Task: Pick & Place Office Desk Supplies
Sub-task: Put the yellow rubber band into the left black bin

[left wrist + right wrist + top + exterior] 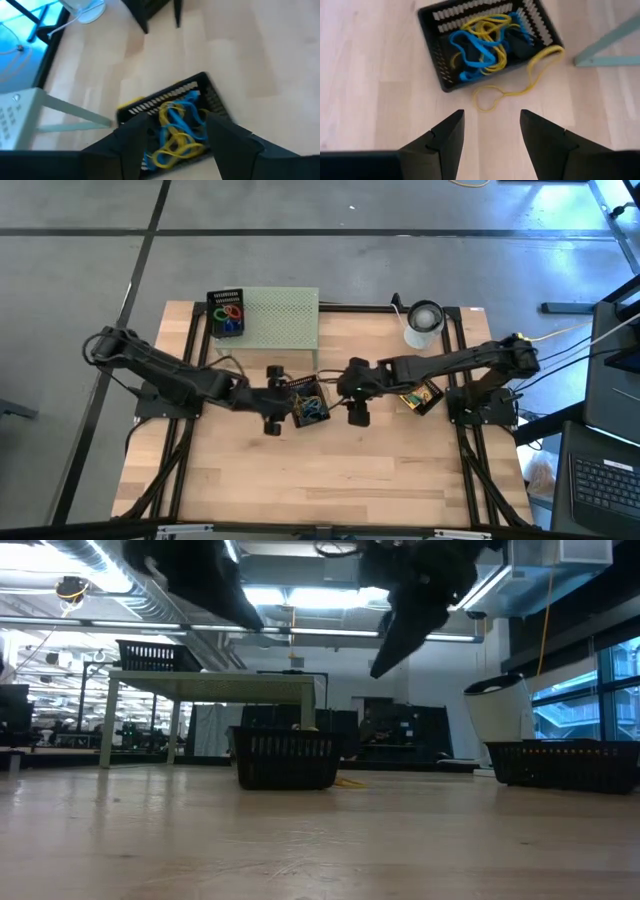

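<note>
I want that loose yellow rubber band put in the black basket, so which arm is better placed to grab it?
Probably the right. The right gripper is open and hovers over the yellow rubber band hanging out of the black basket onto the table. The left gripper, also open, sits over the basket's contents instead.

From above, the left arm (190, 380) covers part of the black basket (309, 402), its tangled contents too small to name. The low view cuts off both arms at the top. Small items in the second basket (226, 312) blur together.
</note>
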